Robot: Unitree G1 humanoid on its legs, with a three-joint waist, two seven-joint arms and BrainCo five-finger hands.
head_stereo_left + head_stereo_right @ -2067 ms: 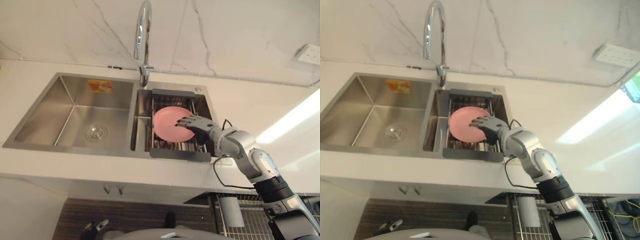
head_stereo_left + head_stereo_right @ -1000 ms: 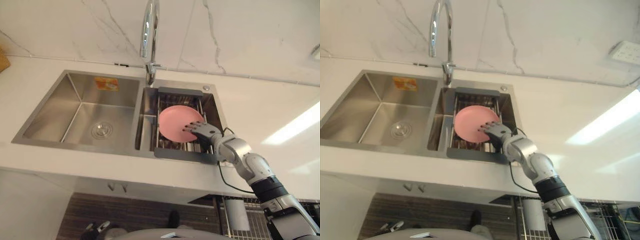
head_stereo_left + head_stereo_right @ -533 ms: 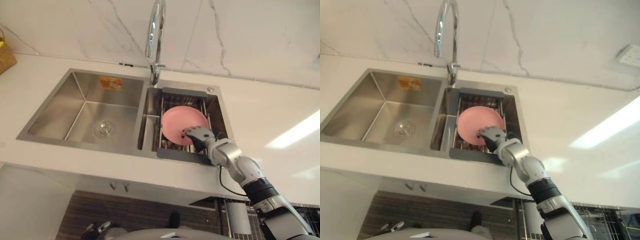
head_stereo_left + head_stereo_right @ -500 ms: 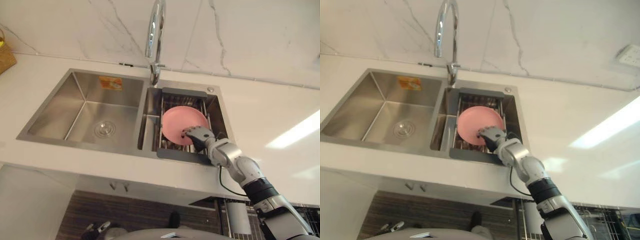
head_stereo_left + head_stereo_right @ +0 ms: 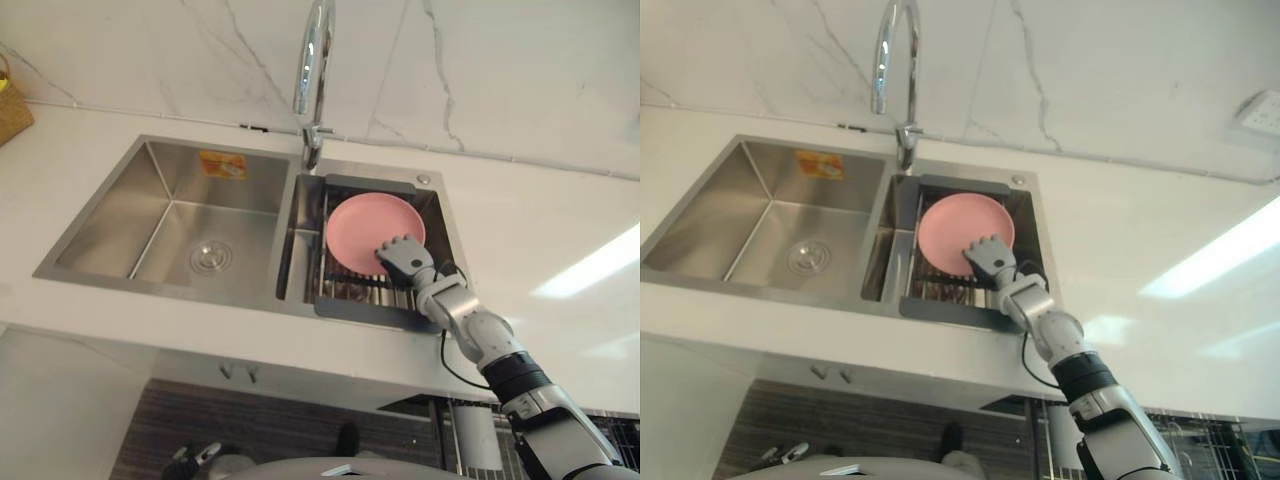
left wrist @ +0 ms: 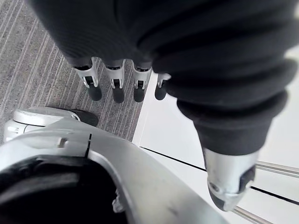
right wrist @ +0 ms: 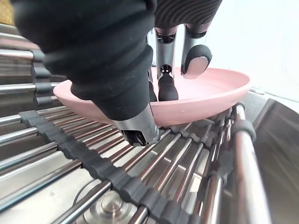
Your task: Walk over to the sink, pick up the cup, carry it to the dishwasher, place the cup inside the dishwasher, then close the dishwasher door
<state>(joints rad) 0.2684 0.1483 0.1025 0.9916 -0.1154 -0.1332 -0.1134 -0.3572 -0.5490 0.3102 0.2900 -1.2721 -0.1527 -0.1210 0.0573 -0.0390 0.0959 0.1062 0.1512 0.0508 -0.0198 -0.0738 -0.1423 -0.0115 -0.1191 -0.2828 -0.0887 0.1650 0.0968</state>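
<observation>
Reaching into sink rack [image 5: 350, 292], R hand [image 5: 400, 258] fingers [image 7: 167, 88] pinching pink plate [image 5: 358, 225] rim.

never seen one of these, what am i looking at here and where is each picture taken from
This is a humanoid robot. The two wide pictures come from cameras in its head, looking down at a steel sink in a white counter, tap behind. The two close ones come from cameras on its wrists. In the right basin a pink plate rests on a metal rack; the right hand pinches its rim, fingers inside, thumb underneath. The left hand hangs open above the floor.
</observation>
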